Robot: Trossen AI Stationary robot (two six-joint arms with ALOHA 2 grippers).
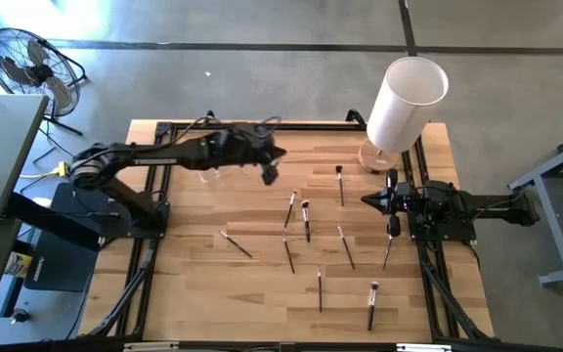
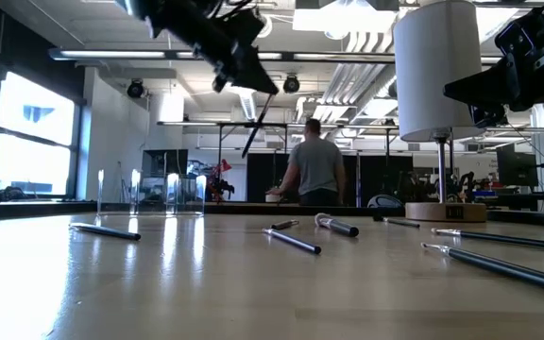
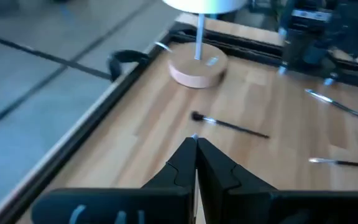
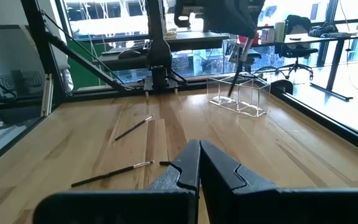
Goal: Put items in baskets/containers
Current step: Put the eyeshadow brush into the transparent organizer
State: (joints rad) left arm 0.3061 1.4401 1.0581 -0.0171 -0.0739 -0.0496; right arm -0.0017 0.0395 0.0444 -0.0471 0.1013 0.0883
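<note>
Nine loose brushes (image 1: 306, 220) on the table (image 1: 194, 284), by my count. Where is the tenth?

Pinched in my left gripper (image 1: 270, 174), fingers pressed together on it. That held brush (image 2: 256, 127) hangs steeply below, leaning a little off upright, well clear of the wood.

And the clear container (image 4: 240, 94)?

It stands at the far side of the table. From above, it lies beside my left gripper, toward that arm's own base, so I judge the move is a short carry sideways, then straight down with the brush kept near vertical.

Is your other arm any nearer?

No. My right gripper (image 4: 199, 152) waits at the right edge of the table, fingers together on nothing I can see, well apart from the container.

What can't you make out?

The container's rim from overhead, since it is almost see-through there. The right wrist view seems to put the brush over it, but that may only be the two lining up. My own wrist view hides the hanging brush, and I cannot tell which end points down.
</note>
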